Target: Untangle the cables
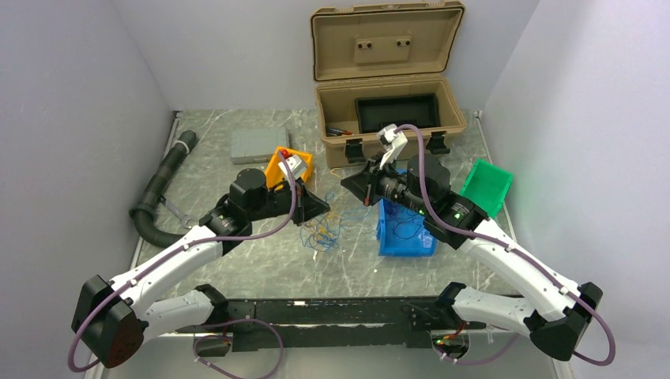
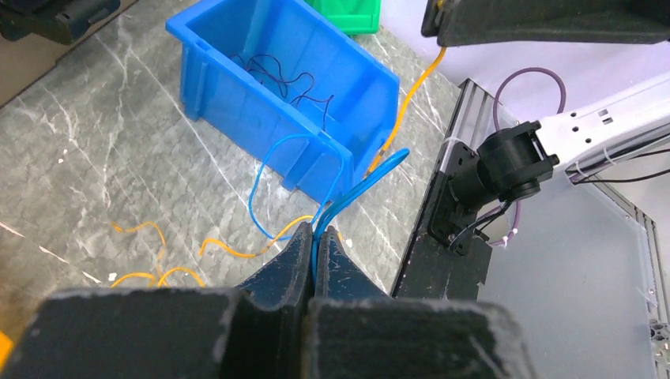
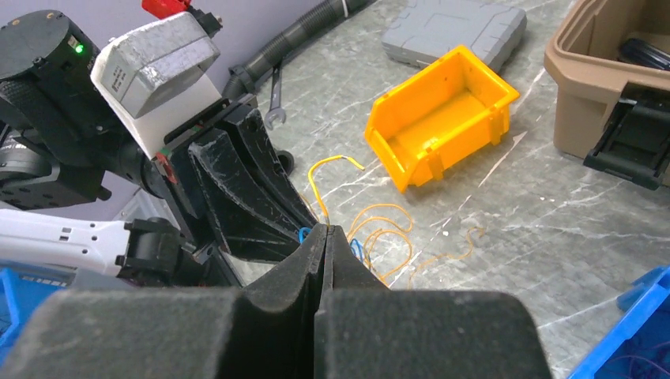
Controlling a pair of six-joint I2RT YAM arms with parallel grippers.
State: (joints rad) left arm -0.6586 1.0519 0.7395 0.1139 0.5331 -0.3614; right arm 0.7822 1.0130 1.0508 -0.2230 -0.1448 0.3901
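The cables [image 1: 324,229] are a loose tangle of thin yellow and blue wires on the marble table between the two arms. My left gripper [image 2: 314,237] is shut on a blue wire [image 2: 261,178] that loops out toward the blue bin [image 2: 237,79]. Thin dark wires [image 2: 296,79] lie inside that bin. My right gripper [image 3: 325,230] is shut on a yellow wire [image 3: 316,185]. In the left wrist view that yellow wire [image 2: 411,91] hangs slack from the right gripper at the top. In the top view the left gripper [image 1: 322,207] and right gripper [image 1: 349,183] are close together above the tangle.
A yellow-orange bin [image 3: 438,118] and a grey case [image 3: 458,28] sit behind the left arm. An open tan case [image 1: 387,118] stands at the back. A green bin [image 1: 487,185] is at the right. A black corrugated hose [image 1: 162,185] and a wrench [image 3: 274,103] lie at the left.
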